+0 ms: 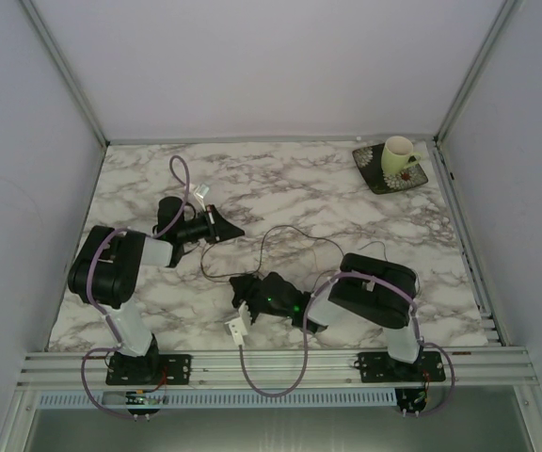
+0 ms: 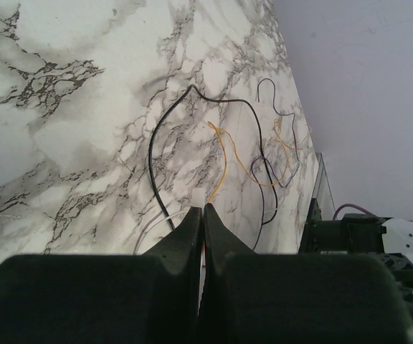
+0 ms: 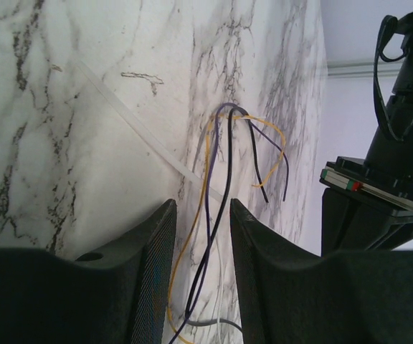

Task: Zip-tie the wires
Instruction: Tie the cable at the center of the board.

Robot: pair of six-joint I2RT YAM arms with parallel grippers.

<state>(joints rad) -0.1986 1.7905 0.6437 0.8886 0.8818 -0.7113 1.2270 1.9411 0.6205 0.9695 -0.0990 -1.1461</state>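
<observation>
The wires (image 3: 228, 154) are thin black, purple, yellow and grey strands. In the right wrist view they run between the fingers of my right gripper (image 3: 201, 204), which is open around them. A translucent zip tie (image 3: 131, 118) lies across the marble under them. My left gripper (image 2: 201, 208) is shut on the white end of the zip tie (image 2: 199, 196), and the wires (image 2: 151, 147) loop on the table beyond it. From the top view the wires (image 1: 285, 235) curl between the left gripper (image 1: 231, 227) and the right gripper (image 1: 238, 285).
A cream cup (image 1: 399, 155) stands on a dark patterned saucer (image 1: 376, 174) at the back right corner. The marble tabletop (image 1: 346, 202) is walled on three sides. A metal rail (image 1: 280, 363) runs along the near edge.
</observation>
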